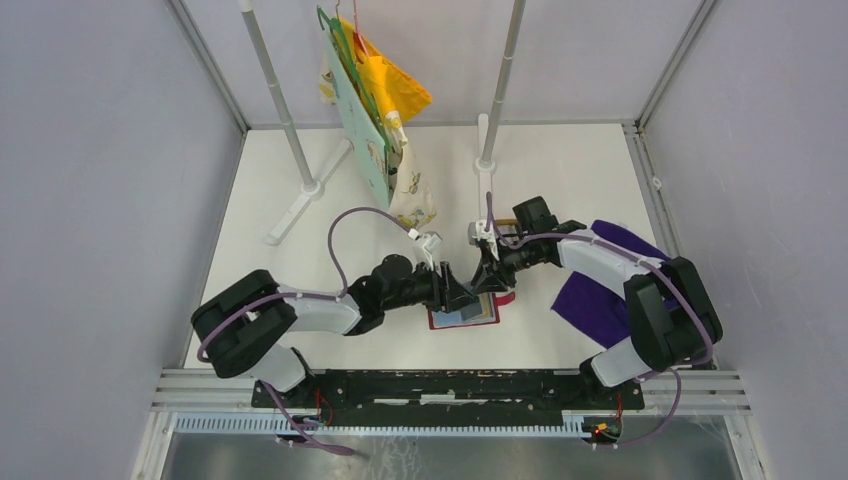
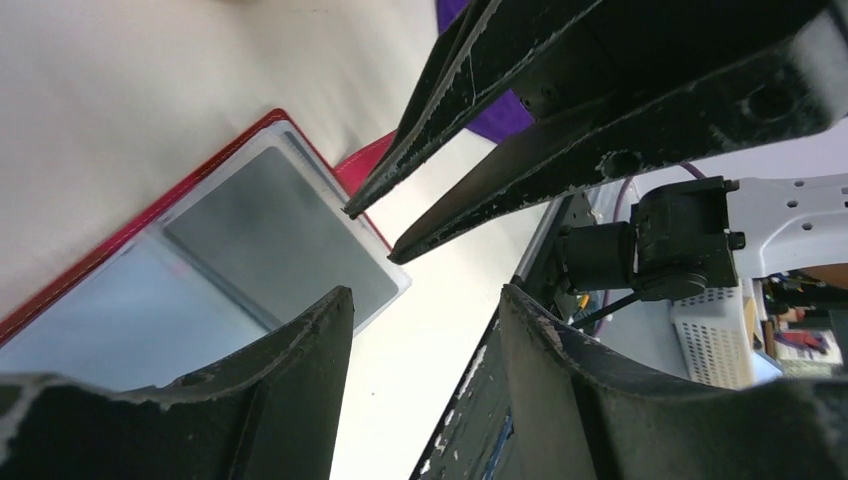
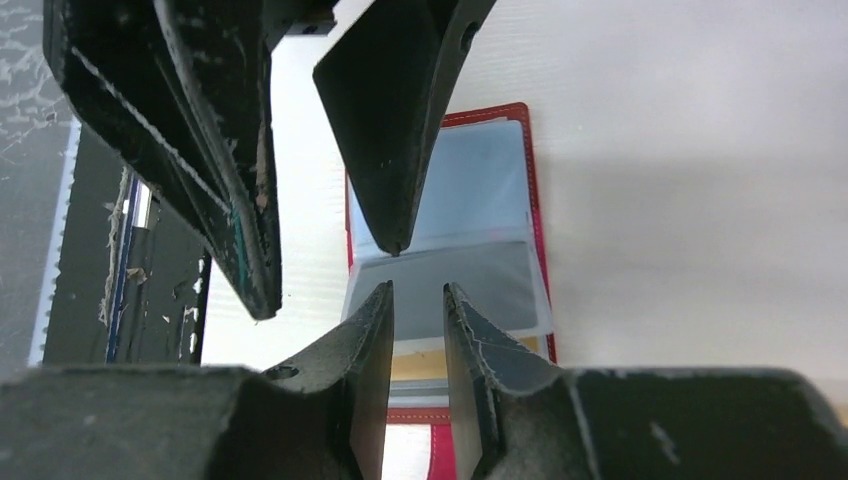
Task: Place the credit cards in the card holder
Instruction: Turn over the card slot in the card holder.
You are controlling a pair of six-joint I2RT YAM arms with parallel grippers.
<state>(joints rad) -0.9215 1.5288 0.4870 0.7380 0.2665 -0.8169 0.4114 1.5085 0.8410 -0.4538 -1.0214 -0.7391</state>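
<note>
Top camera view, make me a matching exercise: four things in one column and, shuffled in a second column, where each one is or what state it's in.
Things
1. card holder
2. purple cloth
3. yellow bag
4. left hand

Places or states
A. hanging at the back, between two poles
B. jaws apart, nothing between them
C. lying open in the middle, clear sleeves facing up
D. spread flat on the right side

Pairs: 1-C, 2-D, 3-A, 4-B
</note>
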